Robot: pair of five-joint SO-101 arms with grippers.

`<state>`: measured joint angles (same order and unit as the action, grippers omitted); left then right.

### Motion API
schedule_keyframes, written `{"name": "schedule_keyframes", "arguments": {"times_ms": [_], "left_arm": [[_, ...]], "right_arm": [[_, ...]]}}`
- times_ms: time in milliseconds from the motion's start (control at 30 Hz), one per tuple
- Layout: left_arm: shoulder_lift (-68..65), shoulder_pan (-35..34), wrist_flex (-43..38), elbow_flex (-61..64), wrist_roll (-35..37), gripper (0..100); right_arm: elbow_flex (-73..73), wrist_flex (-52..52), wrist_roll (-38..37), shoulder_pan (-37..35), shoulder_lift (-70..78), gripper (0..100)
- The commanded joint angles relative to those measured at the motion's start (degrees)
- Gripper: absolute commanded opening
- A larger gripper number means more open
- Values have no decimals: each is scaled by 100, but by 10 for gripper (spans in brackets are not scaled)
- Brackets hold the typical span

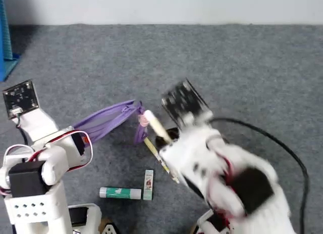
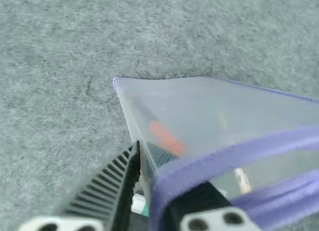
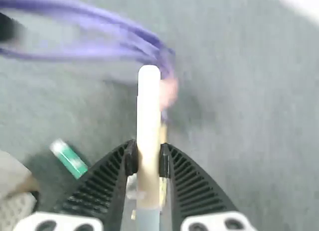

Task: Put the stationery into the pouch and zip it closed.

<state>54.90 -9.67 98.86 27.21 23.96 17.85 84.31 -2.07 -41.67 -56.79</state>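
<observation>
The left gripper (image 2: 145, 159) is clamped on one end of the translucent plastic pouch with purple zip edging (image 2: 199, 111), its black ribbed fingers (image 2: 112, 191) pressed against the sheet from both sides. In the left wrist view an orange-red item (image 2: 164, 136) and something pale yellow show through the pouch wall. From the high view the pouch (image 1: 108, 118) stretches away from the left gripper (image 1: 81, 139) toward the middle of the grey felt-like table cover (image 1: 227, 67), its far end lifted and its mouth gaping toward the right arm.

The right gripper (image 3: 147, 155) pinches a cream-coloured cylindrical pen (image 3: 148, 106) between its two black ribbed fingers (image 3: 102, 186), the pen sticking out forward past the fingertips. The pen's tip lies just at the purple rim of the pouch (image 3: 99, 19), beside a small blurred pink piece (image 3: 169, 91); whether the tip is inside the mouth cannot be told. In the high view the pen (image 1: 154, 125) points from the right gripper (image 1: 164, 139) to the pouch's far end.

On the cover in front of the arms lie a green-and-white glue stick (image 1: 120, 193) on its side and, touching its end, a small pale oblong item (image 1: 148, 184). A thin yellow pencil (image 1: 157, 156) lies partly under the right gripper. The glue stick (image 3: 69, 158) is well apart from the pouch
</observation>
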Motion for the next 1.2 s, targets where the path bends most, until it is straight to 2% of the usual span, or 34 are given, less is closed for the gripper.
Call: {"name": "schedule_keyframes", "arguments": {"times_ms": [0, 200, 333, 733, 1167], "left_arm": [[9, 123, 26, -75, 79, 11], [9, 97, -9, -84, 79, 11], [9, 97, -9, -84, 79, 11], [9, 97, 0, -57, 79, 11], [9, 97, 18, -48, 79, 11]], "right_arm": [[-141, -664, -35, -435, -391, 8], [114, -2000, -53, -813, -330, 8], [651, -3477, -44, -1015, -347, 8], [1811, -7776, -35, -1024, -303, 8], [3824, -10404, -62, -1244, -31, 8]]}}
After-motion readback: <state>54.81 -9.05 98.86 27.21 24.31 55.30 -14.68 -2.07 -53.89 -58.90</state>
